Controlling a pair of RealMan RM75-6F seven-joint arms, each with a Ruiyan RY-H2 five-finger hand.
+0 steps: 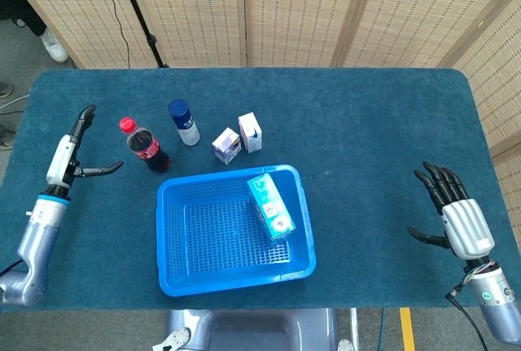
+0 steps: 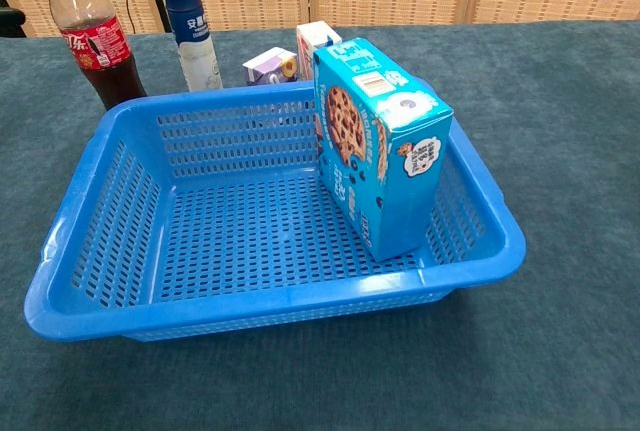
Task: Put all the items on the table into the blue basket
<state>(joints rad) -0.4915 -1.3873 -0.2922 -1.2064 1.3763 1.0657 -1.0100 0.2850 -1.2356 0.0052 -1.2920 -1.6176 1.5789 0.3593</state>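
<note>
Worktop (image 1: 366, 123) is covered in dark teal carpet-like cloth, seen whole in head view.

Blue basket (image 1: 175, 274) is set near the front edge, centre-left; perforated walls are seen close in chest view (image 2: 90, 251).

Cookie box (image 1: 270, 204) is stood on edge inside the basket, against its right wall, top tilted slightly right in chest view (image 2: 385, 141). It is the only item in the basket.

Left hand (image 1: 69, 155) is held over the left part of the worktop, near the cola bottle but apart from it. Fingers are spread, thumb stuck out toward the bottle, nothing held.

Right hand (image 1: 460, 221) is held over the right front corner, well apart from everything. Fingers (image 1: 435, 182) are apart and extended, nothing held.

4 items are left on the worktop behind the basket:
- Cola bottle (image 1: 145, 146), red cap, upright, just beyond the basket's left rear corner; also in chest view (image 2: 95, 36).
- Bottle with dark blue cap (image 1: 183, 121), upright, right of the cola; (image 2: 192, 36).
- White and blue carton (image 1: 250, 132), upright, behind the basket's rear rim; (image 2: 312, 39).
- Small purple carton (image 1: 225, 145), just left of the white one, touching or nearly so; (image 2: 268, 64).
</note>
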